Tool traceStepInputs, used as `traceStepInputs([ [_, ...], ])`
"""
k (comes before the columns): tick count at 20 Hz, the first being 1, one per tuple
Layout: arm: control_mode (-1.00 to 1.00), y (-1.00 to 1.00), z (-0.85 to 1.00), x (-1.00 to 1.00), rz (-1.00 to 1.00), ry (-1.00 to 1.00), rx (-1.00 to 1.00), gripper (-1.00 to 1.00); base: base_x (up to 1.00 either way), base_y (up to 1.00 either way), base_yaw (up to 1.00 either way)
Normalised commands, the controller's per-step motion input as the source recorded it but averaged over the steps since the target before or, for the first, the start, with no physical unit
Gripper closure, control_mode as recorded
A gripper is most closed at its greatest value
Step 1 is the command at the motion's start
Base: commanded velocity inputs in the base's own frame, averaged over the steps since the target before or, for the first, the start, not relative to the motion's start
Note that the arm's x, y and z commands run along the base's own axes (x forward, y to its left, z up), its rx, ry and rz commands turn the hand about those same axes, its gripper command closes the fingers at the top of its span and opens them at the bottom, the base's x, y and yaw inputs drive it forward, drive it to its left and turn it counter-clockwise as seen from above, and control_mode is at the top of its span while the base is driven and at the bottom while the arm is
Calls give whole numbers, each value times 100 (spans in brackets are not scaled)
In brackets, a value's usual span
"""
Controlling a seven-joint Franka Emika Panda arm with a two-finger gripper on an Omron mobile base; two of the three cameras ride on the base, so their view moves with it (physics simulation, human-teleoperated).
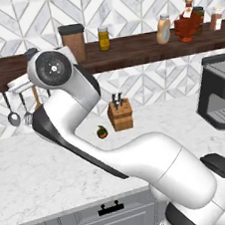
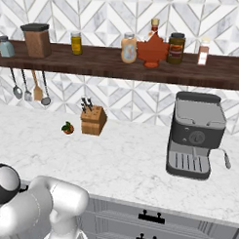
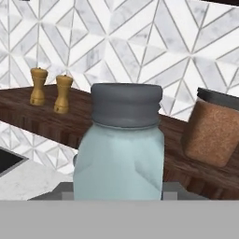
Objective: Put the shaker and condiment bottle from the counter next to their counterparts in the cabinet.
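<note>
Shaker (image 3: pixel 119 154) sits clamped in my tool (image 3: pixel 119 193), level with the cabinet (image 3: pixel 42 116) plank ahead. I should carry it upright over the edge and set it beside its matching shaker (image 2: pixel 5 46).

Shelf (image 2: pixel 142 68) above counter (image 2: pixel 130 161); knife block (image 2: pixel 93 120) on counter, left of coffee machine (image 2: pixel 195 136); shaker (image 2: pixel 5 46) at shelf's left end.

Shaker (image 3: pixel 119 154): pale blue-grey glass, grey cap, upright, close before the cabinet (image 3: pixel 28 114). Peach condiment bottle (image 2: pixel 129 48) upright on cabinet beside red bottles (image 2: pixel 152 50).
</note>
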Motion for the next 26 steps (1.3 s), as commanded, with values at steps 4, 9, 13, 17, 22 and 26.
traceStepInputs([
  [4,-100,2,-3,29,-2,1,6,100,0,0,0],
  [9,-100,12,-6,22,0,1,7,100,0,0,0],
  [13,-100,3,0,36,0,0,7,100,0,0,0],
  [17,-100,12,0,32,0,0,3,100,0,0,0],
  [22,-100,28,0,37,-2,3,0,100,0,0,0],
  [26,-100,31,0,32,-5,6,0,100,0,0,0],
])
